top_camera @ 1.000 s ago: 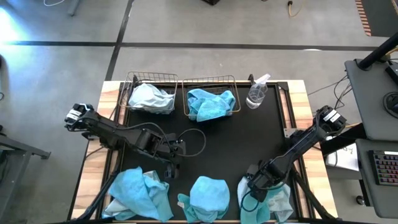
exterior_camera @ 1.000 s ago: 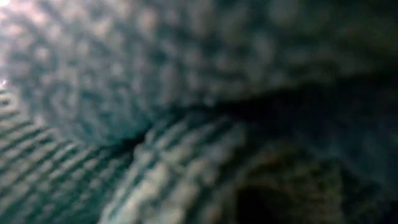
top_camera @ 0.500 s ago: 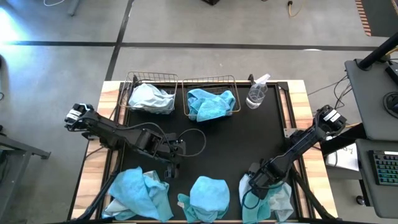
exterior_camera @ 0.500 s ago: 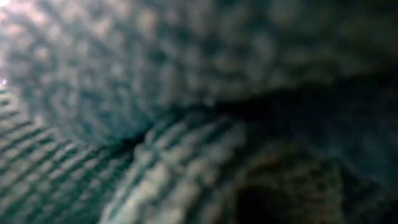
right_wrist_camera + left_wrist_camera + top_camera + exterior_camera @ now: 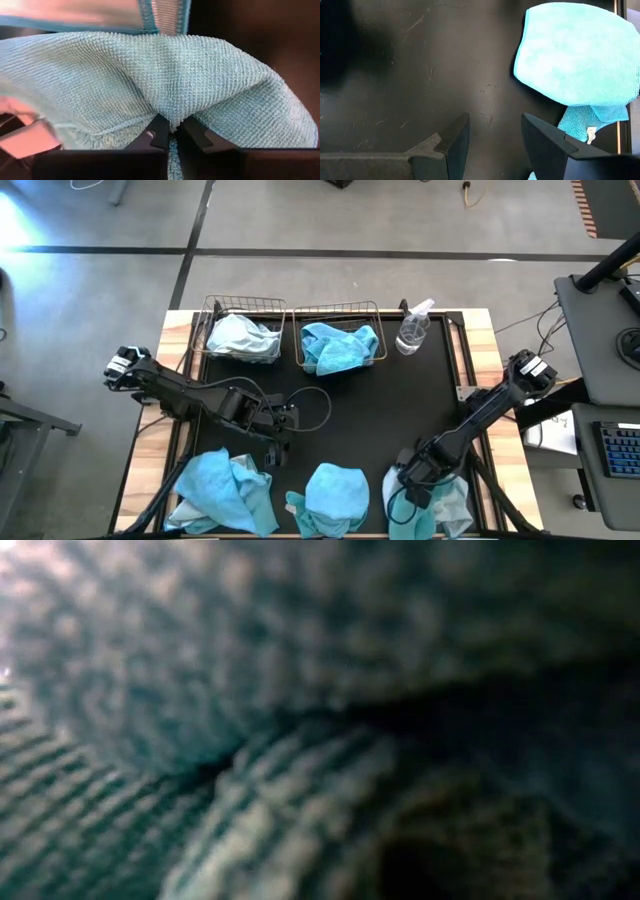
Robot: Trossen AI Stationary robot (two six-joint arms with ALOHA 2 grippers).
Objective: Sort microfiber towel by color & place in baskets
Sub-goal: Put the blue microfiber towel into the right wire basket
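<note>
Right gripper [image 5: 172, 131] pinching a towel fold at the near bench edge.

Its fingers are pressed together on a raised ridge of the pale microfiber towel [image 5: 150, 85], probably to lift one layer clear. The left gripper [image 5: 492, 137] hangs spread above bare bench [image 5: 420, 75], a turquoise towel [image 5: 575, 50] just ahead. Both baskets [image 5: 243, 310], well beyond the grippers, already hold one colour each.

Fuzzy, ribbed turquoise microfiber towel [image 5: 165, 80] shows a knit-like weave. The black tabletop [image 5: 420, 75] is matt and finely scratched, framed by pale wood [image 5: 172, 340]. Upper centre, thin wire-mesh baskets [image 5: 338, 309]; a clear plastic spray bottle [image 5: 412, 330].
</note>
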